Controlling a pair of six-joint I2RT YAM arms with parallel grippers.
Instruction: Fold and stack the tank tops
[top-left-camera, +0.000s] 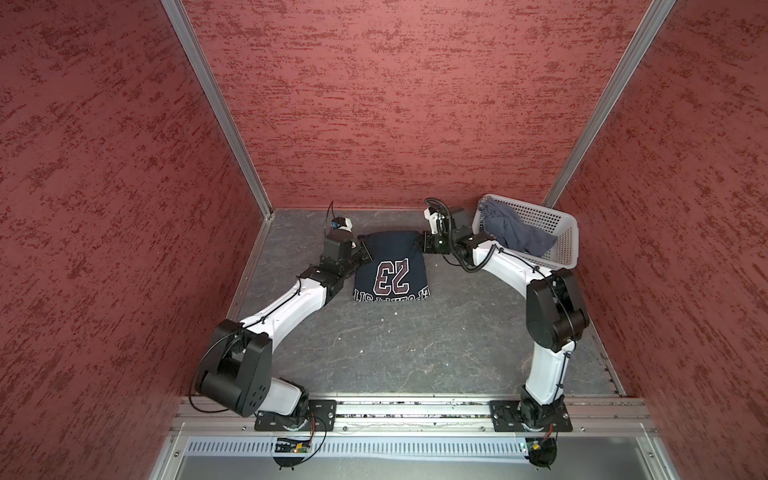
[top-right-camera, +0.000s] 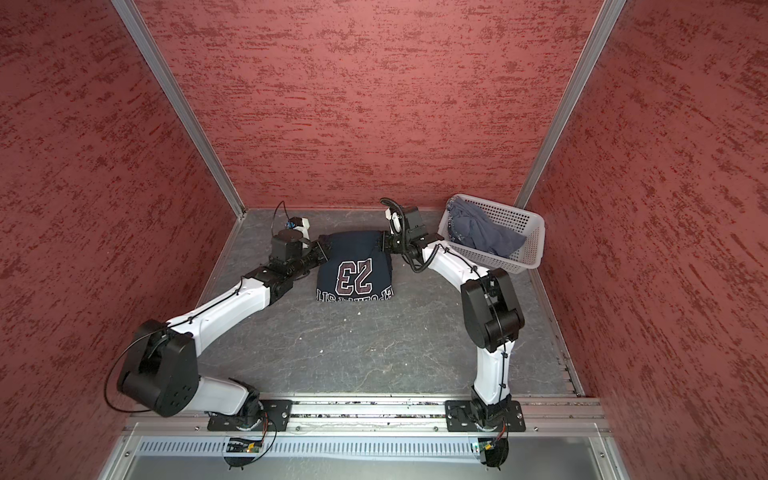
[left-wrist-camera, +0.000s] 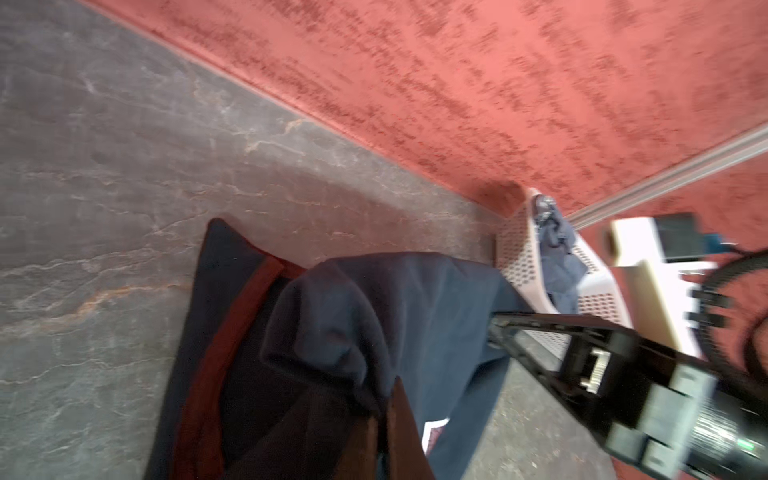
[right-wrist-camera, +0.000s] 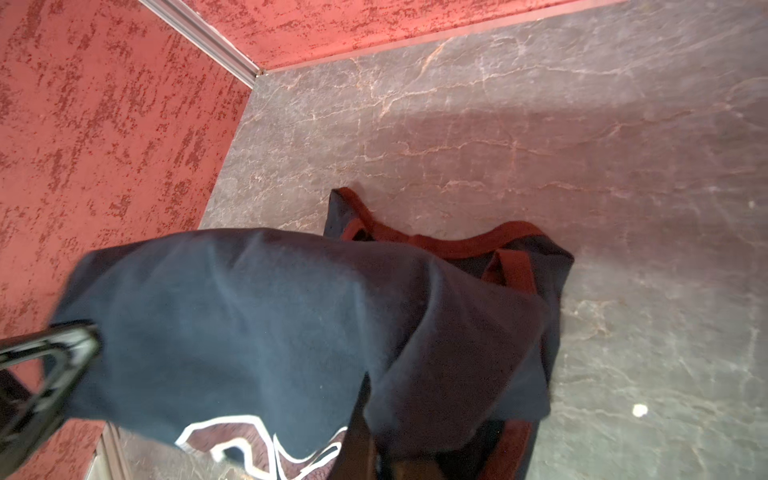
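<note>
Step in hand, as judged: a fold of the navy top (top-left-camera: 392, 274) is being carried across between both grippers. For a clean fold, both arms should be moved together and level, the raised edge kept taut, and the cloth released only once it lies flat and square.

In both top views the navy top is seen on the table (top-left-camera: 374, 353), print up, its far part raised. The left gripper (top-left-camera: 365, 251) and right gripper (top-left-camera: 419, 241) are set at its two far corners. The grey top (top-left-camera: 515, 232) is seen heaped in the basket (top-left-camera: 569, 249), well apart.

In the left wrist view the right gripper (left-wrist-camera: 498, 328) is seen clamped on the raised cloth (left-wrist-camera: 374, 311); red-trimmed cloth is noted flat on the table beneath. The left gripper's own tips are blurred, but cloth is bunched around them: a closed grip is recorded.

In the right wrist view the left gripper (right-wrist-camera: 75, 345) is seen pinching the opposite corner of the navy top (right-wrist-camera: 270, 311). The right jaws are closed on cloth at the picture's edge.
</note>
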